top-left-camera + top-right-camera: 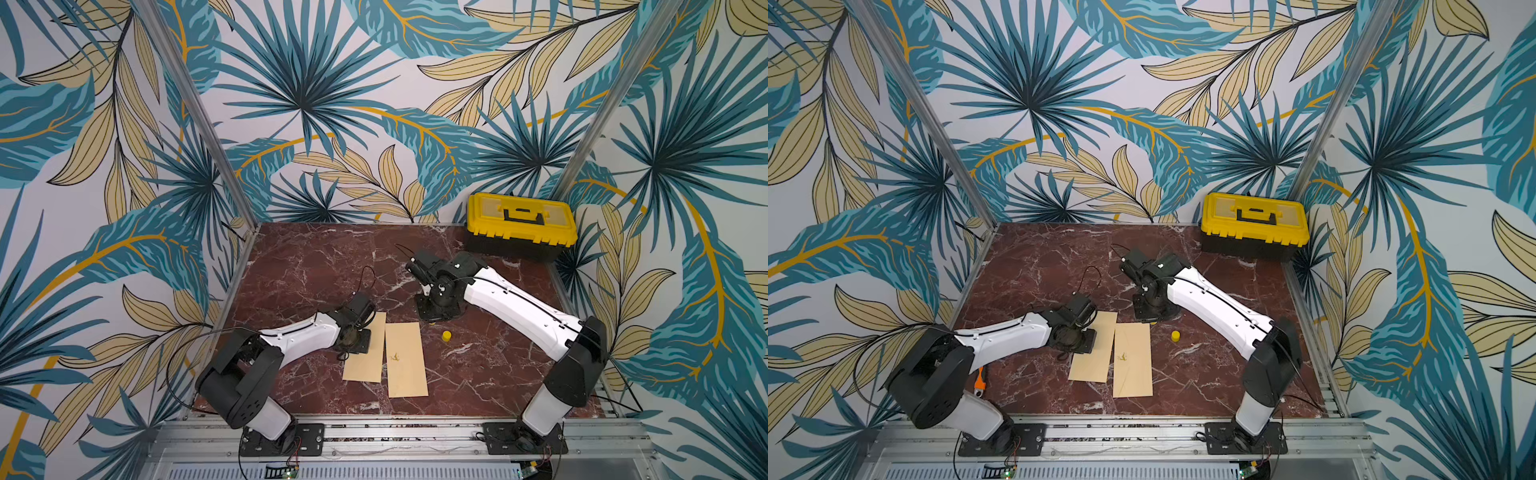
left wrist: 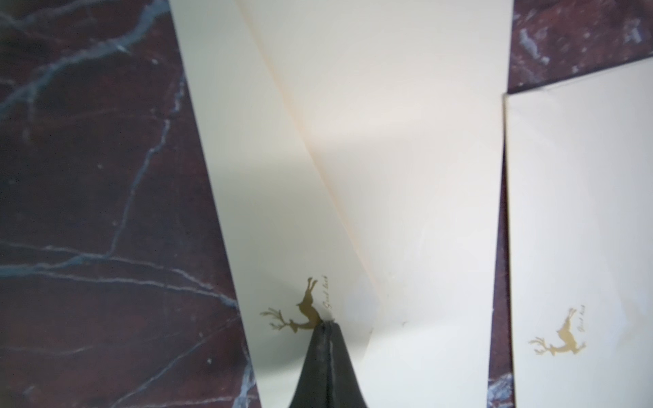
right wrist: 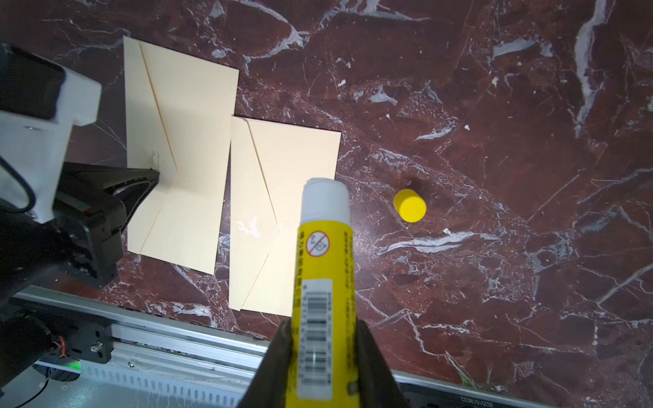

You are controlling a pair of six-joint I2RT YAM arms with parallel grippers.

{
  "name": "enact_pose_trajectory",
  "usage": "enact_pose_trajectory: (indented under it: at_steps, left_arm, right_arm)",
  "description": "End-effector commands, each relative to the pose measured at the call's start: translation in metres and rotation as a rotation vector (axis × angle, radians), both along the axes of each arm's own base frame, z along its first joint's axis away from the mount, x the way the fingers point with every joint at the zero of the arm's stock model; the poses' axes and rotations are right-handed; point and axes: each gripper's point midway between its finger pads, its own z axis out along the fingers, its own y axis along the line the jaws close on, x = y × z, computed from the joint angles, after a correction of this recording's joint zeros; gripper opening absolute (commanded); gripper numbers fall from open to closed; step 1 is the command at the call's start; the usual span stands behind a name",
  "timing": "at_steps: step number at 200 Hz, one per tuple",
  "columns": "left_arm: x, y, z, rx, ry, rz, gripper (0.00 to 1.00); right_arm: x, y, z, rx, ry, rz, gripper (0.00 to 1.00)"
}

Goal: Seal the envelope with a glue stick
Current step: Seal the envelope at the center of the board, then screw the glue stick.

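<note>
Glue stick (image 3: 323, 247), just one, shows from the right wrist squeezed in the closed right pincer (image 3: 324, 328), its white tip poking out past the jaws, near the first envelope (image 3: 190, 106) and the second envelope (image 3: 300, 155), with one yellow cap (image 3: 410, 205) on the table (image 3: 494, 141). From the left wrist, the left pincer (image 2: 327, 330) is shut tight, its tips touching the first envelope beside a gold deer (image 2: 300, 311). Both top views show two envelopes side by side, one cap and one toolbox (image 1: 521, 224).
</note>
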Motion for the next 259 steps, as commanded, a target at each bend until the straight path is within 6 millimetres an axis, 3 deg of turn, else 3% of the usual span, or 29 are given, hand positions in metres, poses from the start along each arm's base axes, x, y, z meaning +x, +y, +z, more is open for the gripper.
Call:
enact_pose_trajectory:
  at_steps: [1, 42, 75, 106, 137, 183, 223, 259]
  left_arm:
    - [0.013, -0.005, 0.034, -0.038, -0.077, 0.003, 0.04]
    - [0.029, -0.040, 0.087, -0.256, -0.196, -0.032, 0.12]
    - [0.039, -0.068, 0.147, -0.533, -0.329, -0.035, 0.14]
    - [0.042, -0.082, 0.224, -0.816, -0.490, -0.060, 0.17]
    - [0.034, -0.081, 0.303, -1.050, -0.666, -0.083, 0.23]
    - [0.013, -0.082, 0.389, -1.209, -0.782, -0.174, 0.33]
    - [-0.016, -0.086, 0.443, -1.387, -0.897, -0.312, 0.36]
    - [-0.031, -0.079, 0.478, -1.477, -0.978, -0.361, 0.41]
  right_arm:
    - [0.000, -0.005, 0.010, 0.042, -0.032, -0.020, 0.00]
    - [0.007, -0.010, 0.019, 0.118, -0.087, -0.048, 0.00]
    - [0.021, -0.015, 0.049, 0.198, -0.247, -0.079, 0.00]
    - [0.036, -0.006, 0.094, 0.359, -0.452, -0.082, 0.00]
    - [0.045, 0.009, 0.158, 0.604, -0.727, -0.027, 0.00]
    - [0.037, 0.026, 0.247, 0.909, -1.049, 0.104, 0.00]
    - [0.017, 0.043, 0.304, 1.157, -1.244, 0.247, 0.00]
    - [-0.009, 0.060, 0.330, 1.295, -1.351, 0.410, 0.00]
